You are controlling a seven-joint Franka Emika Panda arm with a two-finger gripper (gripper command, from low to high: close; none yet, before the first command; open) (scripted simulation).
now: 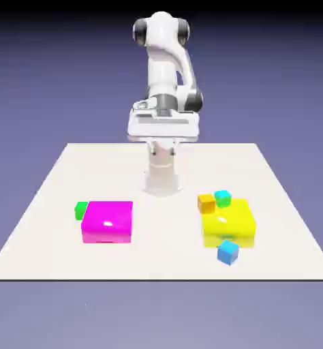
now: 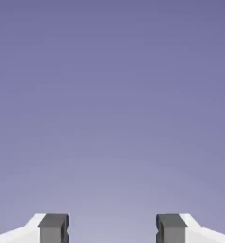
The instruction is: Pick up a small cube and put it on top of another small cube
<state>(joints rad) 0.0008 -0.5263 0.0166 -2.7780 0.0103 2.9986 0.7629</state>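
Going from the exterior view's left, a small green cube [image 1: 80, 209] is sitting on the table [image 1: 48, 198], touching the far left side of a large magenta block [image 1: 108, 221]. The tool [image 2: 112, 228] is hanging spread and empty, well above everything, facing only backdrop. To the right, an orange cube [image 1: 206, 202] and a teal cube [image 1: 223, 198] are crowding a yellow block [image 1: 229, 223], with a blue cube [image 1: 227, 251] just in front. Nothing is being grasped yet; the reach is pending, calling for tipping down over one small cube.
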